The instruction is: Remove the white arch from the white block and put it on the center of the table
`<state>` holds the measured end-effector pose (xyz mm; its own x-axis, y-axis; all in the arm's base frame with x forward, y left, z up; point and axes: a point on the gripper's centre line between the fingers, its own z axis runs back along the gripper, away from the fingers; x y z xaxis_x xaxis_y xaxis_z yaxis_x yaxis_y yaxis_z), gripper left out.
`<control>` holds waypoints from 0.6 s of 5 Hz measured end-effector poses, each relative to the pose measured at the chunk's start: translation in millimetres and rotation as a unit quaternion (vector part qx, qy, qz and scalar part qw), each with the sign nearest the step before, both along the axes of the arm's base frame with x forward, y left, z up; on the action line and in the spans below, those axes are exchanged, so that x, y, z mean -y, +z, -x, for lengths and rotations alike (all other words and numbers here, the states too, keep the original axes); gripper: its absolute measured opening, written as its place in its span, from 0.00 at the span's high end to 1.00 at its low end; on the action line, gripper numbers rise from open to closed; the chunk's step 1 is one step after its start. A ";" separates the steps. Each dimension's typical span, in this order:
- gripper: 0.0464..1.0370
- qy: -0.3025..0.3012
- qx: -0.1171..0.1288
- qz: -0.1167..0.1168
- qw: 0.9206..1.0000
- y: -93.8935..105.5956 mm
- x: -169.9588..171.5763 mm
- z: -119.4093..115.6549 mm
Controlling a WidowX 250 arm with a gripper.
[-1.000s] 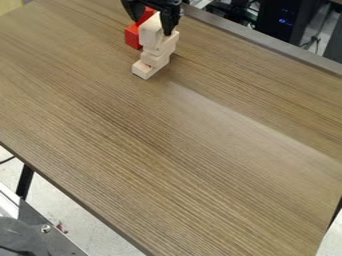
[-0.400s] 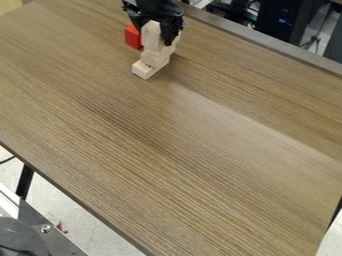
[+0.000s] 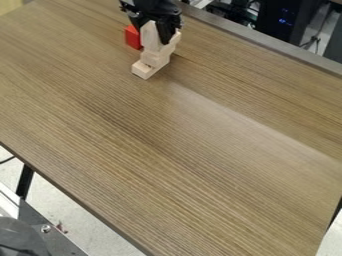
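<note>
"Where do we stand with the white arch [image 3: 151, 37]?"

"We take it to be the upper pale piece, right at the pincer [image 3: 151, 35], on top of the stack. Below the pincer, the white block [image 3: 143, 69] sits at the stack's foot, on the table [image 3: 190, 127]."

"Do we have hold of it?"

"Yes. We can't tell how far open the pincer is; we only see the piece upright at its tips."

"And that red block [image 3: 132, 37]?"

"Just beside the pincer, on the view's left. We should keep clear of it."

"How do we expect the arch to handle?"

"It looks like plain wood, so we judge it light and stiff, hardly fragile. Smooth faces may slip if we pinch only an edge. We want a square hold on opposite flat sides, high up, clear of the pieces beneath."

"Then what?"

"Now that we have the grip, we lift straight up so the stack doesn't topple, then carry it toward the camera from the pincer's present place, to the table's center, and lower it gently."
</note>
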<state>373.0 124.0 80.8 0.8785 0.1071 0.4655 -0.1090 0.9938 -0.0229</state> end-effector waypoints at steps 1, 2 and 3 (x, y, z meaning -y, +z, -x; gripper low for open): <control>0.45 0.001 0.004 0.009 1.000 0.2 1.4 1.4; 0.45 0.003 0.023 0.023 0.999 16.3 9.2 7.2; 0.45 -0.012 0.057 0.026 0.998 41.3 26.0 11.6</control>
<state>361.4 98.0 122.1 0.8227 0.1122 0.5573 -0.0782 0.9933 -0.0846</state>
